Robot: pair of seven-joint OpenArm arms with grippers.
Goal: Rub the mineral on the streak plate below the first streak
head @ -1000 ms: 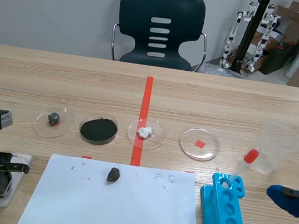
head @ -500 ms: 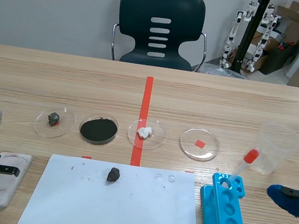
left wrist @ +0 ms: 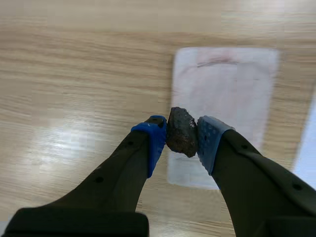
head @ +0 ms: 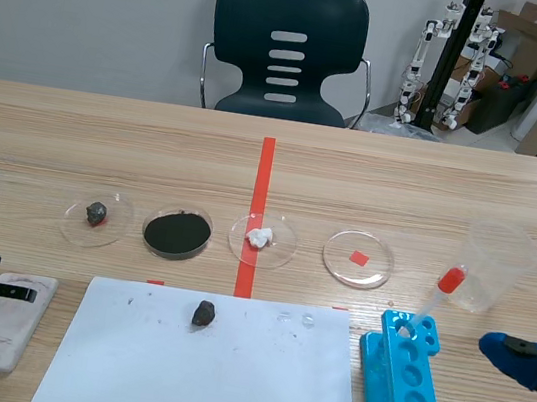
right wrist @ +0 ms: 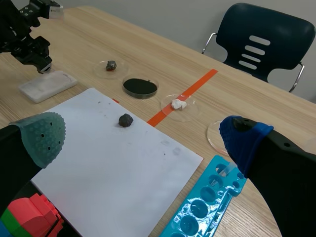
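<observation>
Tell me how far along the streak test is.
Done: the left gripper is shut on the mineral, and one reddish streak marks the far end of the streak plate. In hand: the mineral hangs at the plate's near part; contact is unclear. Left: no clear second streak shows below the first.

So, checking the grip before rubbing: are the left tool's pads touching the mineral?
Touching. The left wrist view shows both blue pads pressed against the dark mineral, one each side.
</observation>
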